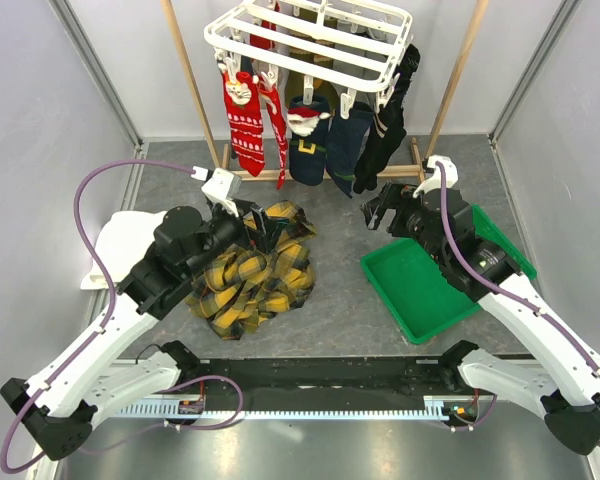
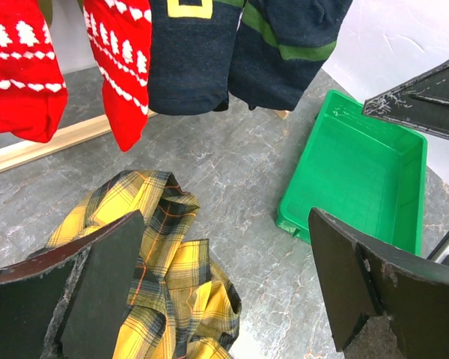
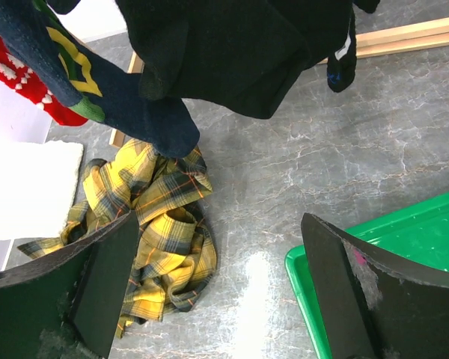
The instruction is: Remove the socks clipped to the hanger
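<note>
Red, navy and black socks (image 1: 305,140) hanging clipped beneath the white drying hanger (image 1: 300,48); left fingers (image 2: 97,284) spread wide below its left end, right fingers (image 3: 359,292) spread wide below its right end, both empty.

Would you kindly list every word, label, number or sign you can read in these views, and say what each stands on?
No text can be read in any view.
White patch on a black sock: too small to read.
Red sock: white tree and heart patterns only, no letters.
Navy sock: a yellow buckle shape, no letters.
</note>
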{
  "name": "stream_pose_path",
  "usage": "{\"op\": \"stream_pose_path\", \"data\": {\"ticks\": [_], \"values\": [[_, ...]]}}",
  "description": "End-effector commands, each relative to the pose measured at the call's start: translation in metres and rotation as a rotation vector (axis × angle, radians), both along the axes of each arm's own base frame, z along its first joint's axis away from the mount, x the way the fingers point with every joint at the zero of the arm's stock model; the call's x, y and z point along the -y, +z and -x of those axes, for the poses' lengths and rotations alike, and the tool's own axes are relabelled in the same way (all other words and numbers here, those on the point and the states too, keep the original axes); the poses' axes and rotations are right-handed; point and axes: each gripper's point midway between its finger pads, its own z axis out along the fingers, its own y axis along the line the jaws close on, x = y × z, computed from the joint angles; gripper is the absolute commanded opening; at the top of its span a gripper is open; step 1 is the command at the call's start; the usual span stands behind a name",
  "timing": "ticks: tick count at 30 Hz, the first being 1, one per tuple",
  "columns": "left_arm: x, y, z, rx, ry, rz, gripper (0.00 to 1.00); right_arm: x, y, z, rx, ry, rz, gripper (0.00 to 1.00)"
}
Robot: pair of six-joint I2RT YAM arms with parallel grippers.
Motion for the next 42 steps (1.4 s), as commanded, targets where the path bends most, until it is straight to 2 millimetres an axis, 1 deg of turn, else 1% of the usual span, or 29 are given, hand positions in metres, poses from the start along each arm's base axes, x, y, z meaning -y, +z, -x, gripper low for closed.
{"op": "stream_pose_path", "data": {"ticks": [1, 2, 8, 12, 16, 17, 18, 19, 20, 21, 22, 23, 24, 25, 26, 28, 29, 30, 32, 33, 34, 35, 36, 38, 39, 40, 41, 42], "values": [[0.003, 0.006, -0.001, 0.036, -0.016, -0.006, 0.98, 0.007, 0.028, 0.001, 0.068, -0.035, -0.037, 0.98], [0.006, 0.006, 0.001, 0.035, -0.037, -0.004, 0.98, 0.008, 0.03, 0.0, 0.074, -0.039, -0.038, 0.98], [0.007, 0.006, 0.002, 0.038, -0.049, -0.007, 0.97, 0.008, 0.038, 0.004, 0.099, -0.014, -0.028, 0.98], [0.008, 0.004, 0.002, 0.035, -0.054, -0.013, 0.97, 0.012, 0.048, 0.006, 0.138, -0.013, -0.025, 0.98], [0.01, 0.005, 0.002, 0.035, -0.066, -0.013, 0.96, 0.031, 0.063, -0.004, 0.198, -0.142, -0.042, 0.97], [0.011, 0.004, 0.002, 0.029, -0.069, -0.011, 0.96, 0.032, 0.067, -0.006, 0.222, -0.14, -0.026, 0.96], [0.012, 0.007, 0.003, 0.021, -0.07, 0.006, 0.96, 0.032, 0.077, -0.01, 0.262, -0.149, -0.034, 0.93], [0.015, 0.008, 0.004, 0.016, -0.079, 0.022, 0.96, 0.033, 0.08, -0.013, 0.276, -0.165, -0.031, 0.93], [0.019, 0.006, 0.003, 0.003, -0.093, 0.028, 0.96, 0.041, 0.087, -0.019, 0.304, -0.217, -0.032, 0.9], [0.023, 0.016, 0.004, -0.003, -0.106, 0.059, 0.96, 0.04, 0.089, -0.024, 0.316, -0.224, -0.005, 0.84], [0.03, 0.023, 0.008, -0.01, -0.141, 0.082, 0.96, 0.04, 0.092, -0.027, 0.332, -0.224, 0.006, 0.81], [0.037, 0.028, 0.007, -0.022, -0.165, 0.096, 0.96, 0.033, 0.102, -0.03, 0.366, -0.199, -0.006, 0.79], [0.042, 0.052, 0.009, -0.001, -0.191, 0.138, 0.95, 0.027, 0.103, -0.035, 0.38, -0.171, 0.024, 0.74], [0.047, 0.065, 0.013, 0.017, -0.229, 0.161, 0.95, 0.02, 0.107, -0.036, 0.399, -0.14, 0.021, 0.72], [0.053, 0.077, 0.008, 0.03, -0.237, 0.176, 0.94, 0.008, 0.114, -0.041, 0.423, -0.092, 0.011, 0.7], [0.058, 0.088, 0.0, 0.049, -0.234, 0.188, 0.93, -0.001, 0.118, -0.046, 0.438, -0.063, 0.022, 0.68], [0.061, 0.096, -0.003, 0.064, -0.234, 0.192, 0.93, -0.007, 0.117, -0.053, 0.434, -0.052, 0.03, 0.68], [0.067, 0.089, -0.011, 0.054, -0.235, 0.169, 0.93, -0.011, 0.117, -0.056, 0.434, -0.039, 0.033, 0.68], [0.073, 0.082, -0.012, 0.042, -0.265, 0.147, 0.93, -0.018, 0.11, -0.066, 0.426, -0.032, 0.053, 0.68], [0.076, 0.075, -0.012, 0.031, -0.278, 0.136, 0.92, -0.02, 0.113, -0.069, 0.44, -0.038, 0.049, 0.69], [0.079, 0.07, -0.009, 0.027, -0.306, 0.132, 0.92, -0.021, 0.111, -0.073, 0.446, -0.038, 0.068, 0.68], [0.081, 0.056, -0.009, 0.015, -0.313, 0.121, 0.92, -0.024, 0.109, -0.08, 0.45, -0.041, 0.077, 0.67], [0.079, 0.052, -0.007, 0.025, -0.318, 0.116, 0.92, -0.026, 0.107, -0.083, 0.448, -0.041, 0.087, 0.62], [0.078, 0.042, -0.004, 0.022, -0.324, 0.104, 0.92, -0.025, 0.102, -0.092, 0.434, -0.071, 0.109, 0.55], [0.078, 0.044, -0.001, 0.035, -0.339, 0.099, 0.92, -0.024, 0.099, -0.094, 0.426, -0.079, 0.118, 0.45], [0.076, 0.051, 0.005, 0.056, -0.351, 0.108, 0.92, -0.025, 0.097, -0.095, 0.422, -0.076, 0.12, 0.39], [0.075, 0.053, 0.009, 0.065, -0.356, 0.112, 0.92, -0.025, 0.098, -0.093, 0.423, -0.066, 0.123, 0.34], [0.073, 0.056, 0.01, 0.076, -0.353, 0.118, 0.92, -0.027, 0.097, -0.092, 0.421, -0.055, 0.121, 0.27]]}}
